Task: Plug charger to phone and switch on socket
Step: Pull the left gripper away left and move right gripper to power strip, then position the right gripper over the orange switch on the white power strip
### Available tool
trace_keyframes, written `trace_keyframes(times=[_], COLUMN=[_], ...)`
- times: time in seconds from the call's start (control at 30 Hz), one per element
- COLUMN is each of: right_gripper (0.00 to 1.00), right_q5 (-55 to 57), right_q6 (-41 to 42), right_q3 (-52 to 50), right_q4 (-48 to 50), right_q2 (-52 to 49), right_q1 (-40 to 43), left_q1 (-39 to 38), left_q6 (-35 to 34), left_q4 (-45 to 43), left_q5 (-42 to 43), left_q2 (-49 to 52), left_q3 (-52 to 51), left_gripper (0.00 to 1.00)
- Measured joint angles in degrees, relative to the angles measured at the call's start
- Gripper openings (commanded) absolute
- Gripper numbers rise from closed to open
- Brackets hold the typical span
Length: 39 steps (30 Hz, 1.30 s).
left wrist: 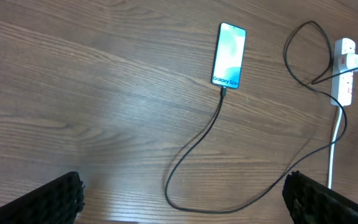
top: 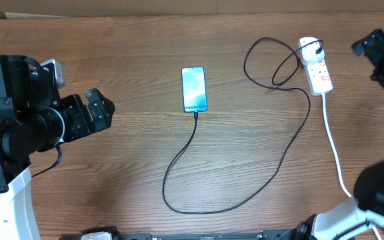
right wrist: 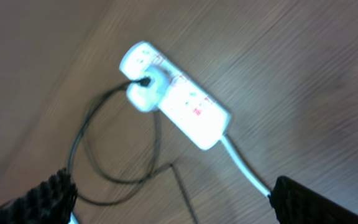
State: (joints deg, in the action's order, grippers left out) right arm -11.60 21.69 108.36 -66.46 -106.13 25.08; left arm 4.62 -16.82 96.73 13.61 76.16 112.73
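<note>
Overhead: socket lies near the right end effector, not touching.

Both grippers are matte black. Left gripper: blocky black housing with chunky faceted fingers. Behind it sit a round black joint and a silver-grey block, with a thin black cable looping underneath and a white base further back. Right gripper: same black build, with a white link behind. Finger pads are black and finely ribbed.
</note>
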Motion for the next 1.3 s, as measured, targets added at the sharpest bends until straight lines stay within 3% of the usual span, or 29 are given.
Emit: trace_keyframes(times=[0.17, 0.3, 0.67, 1.07, 1.3], right_gripper=[1.0, 1.0, 1.0, 1.0, 1.0], right_q5=[4.6, 6.1, 11.3, 15.7, 18.0], right_q6=[-1.6, -1.9, -4.3, -6.8, -6.9], right_q3=[10.8, 10.8, 10.4, 10.4, 10.0], right_q4=[-5.0, -1.5, 11.3, 12.2, 12.6], right_q2=[-9.5, -14.4, -16.4, -26.7, -27.5], right_q1=[0.1, 0.1, -1.8, -5.0, -4.9], left_q1=[0.0, 0.0, 0.0, 0.0, 0.0], left_q6=[0.4, 0.5, 0.5, 0.5, 0.5], left_q4=[0.0, 0.0, 0.0, 0.0, 0.0], left_q5=[0.5, 0.8, 0.8, 0.8, 0.8], left_q2=[0.0, 0.0, 0.0, 0.0, 0.0], left_q3=[0.0, 0.0, 0.0, 0.0, 0.0], left_gripper=[1.0, 1.0, 1.0, 1.0, 1.0])
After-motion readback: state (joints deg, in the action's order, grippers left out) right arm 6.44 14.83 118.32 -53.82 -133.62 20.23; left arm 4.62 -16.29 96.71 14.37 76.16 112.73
